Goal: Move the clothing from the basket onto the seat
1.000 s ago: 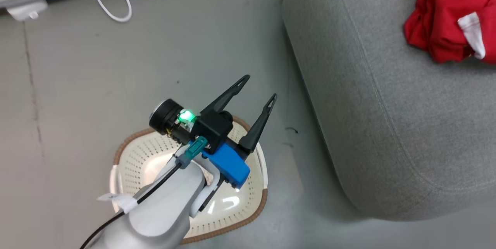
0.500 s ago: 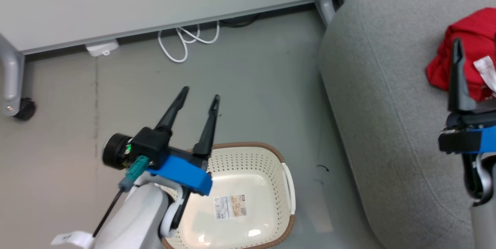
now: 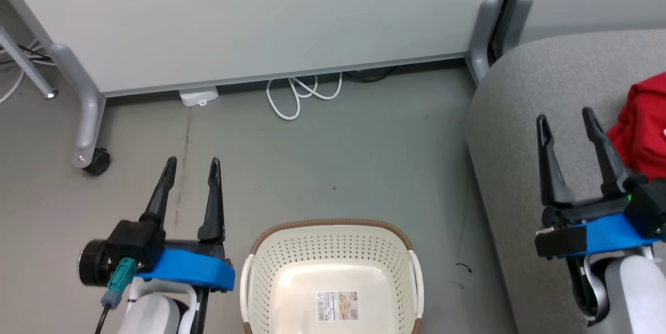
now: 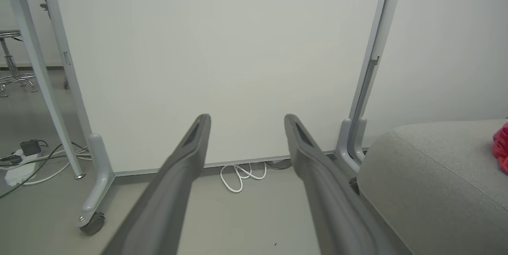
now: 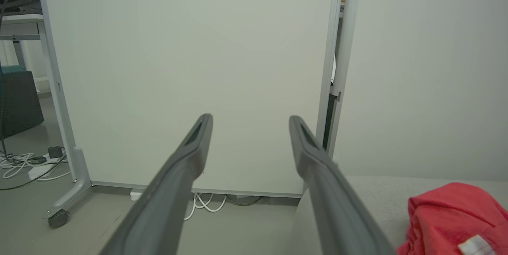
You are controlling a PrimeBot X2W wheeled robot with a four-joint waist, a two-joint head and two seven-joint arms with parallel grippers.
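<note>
Red clothing (image 3: 645, 131) lies on the seat (image 3: 520, 115), to the right of the basket (image 3: 333, 223), which looks empty. My left fingers (image 3: 212, 204) and right fingers (image 3: 547, 167) are wide apart, holding nothing. I should not snag the clothing now.

I see a grey floor (image 3: 333, 167), a white partition panel (image 3: 260, 11) standing on grey castor legs (image 3: 86, 110), and a white cable (image 3: 296, 92) coiled beneath it.

The clothing (image 3: 644, 139) runs off the right edge. The basket (image 3: 333, 226) is cut off on its near side; its label (image 3: 337, 306) is too small to read.
</note>
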